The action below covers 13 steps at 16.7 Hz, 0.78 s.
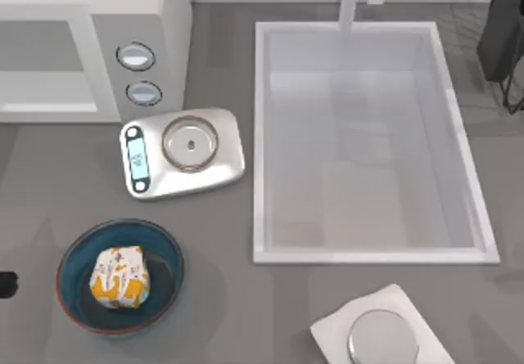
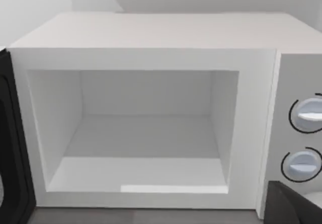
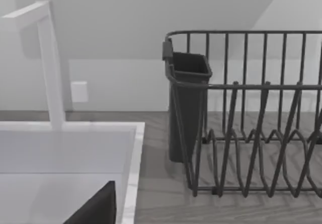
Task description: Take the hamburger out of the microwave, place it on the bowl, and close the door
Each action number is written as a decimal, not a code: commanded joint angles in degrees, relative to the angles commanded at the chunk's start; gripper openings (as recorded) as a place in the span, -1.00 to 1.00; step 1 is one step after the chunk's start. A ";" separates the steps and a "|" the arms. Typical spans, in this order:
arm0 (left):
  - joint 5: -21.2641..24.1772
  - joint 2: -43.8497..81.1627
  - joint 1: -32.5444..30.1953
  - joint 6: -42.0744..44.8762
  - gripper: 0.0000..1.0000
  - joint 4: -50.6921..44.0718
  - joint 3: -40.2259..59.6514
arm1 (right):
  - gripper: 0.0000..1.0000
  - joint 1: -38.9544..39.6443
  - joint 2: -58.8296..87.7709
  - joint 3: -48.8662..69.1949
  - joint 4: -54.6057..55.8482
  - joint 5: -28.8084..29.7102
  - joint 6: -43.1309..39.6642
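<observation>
Top camera looks down at a slant; left wrist camera closely faces the microwave (image 1: 98,45) (image 2: 151,108) cavity, their 1 shared thing.

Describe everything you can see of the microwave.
The microwave is a big white box at the table's far left corner. Its cavity is bare and open; the door, dark on its inner side, is swung out. A grey panel carries two round silver dials. A silver kitchen scale sits just before it.
</observation>
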 joint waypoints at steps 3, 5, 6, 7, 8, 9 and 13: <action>-8.48 -1.68 -8.49 -0.11 -1.00 -3.09 1.36 | 1.00 0.00 0.00 0.00 0.00 0.00 0.00; -13.39 -2.57 -13.40 -0.17 -1.00 -4.66 2.02 | 1.00 0.00 0.00 0.00 0.00 0.00 0.00; -15.14 -2.88 -15.15 -0.20 -1.00 -5.18 2.22 | 1.00 0.00 0.00 0.00 0.00 0.00 0.00; -16.31 -3.09 -16.32 -0.22 -1.00 -5.53 2.36 | 1.00 0.00 0.00 0.00 0.00 0.00 0.00; -16.85 -3.18 -16.87 -0.22 -1.00 -5.68 2.41 | 1.00 0.00 0.00 0.00 0.00 0.00 0.00; -16.91 -3.19 -16.92 -0.23 -1.00 -5.69 2.42 | 1.00 0.00 0.00 0.00 0.00 0.00 0.00; -16.73 -2.96 -16.71 -0.25 -1.00 -5.54 2.23 | 1.00 0.00 0.00 0.00 0.00 0.00 0.00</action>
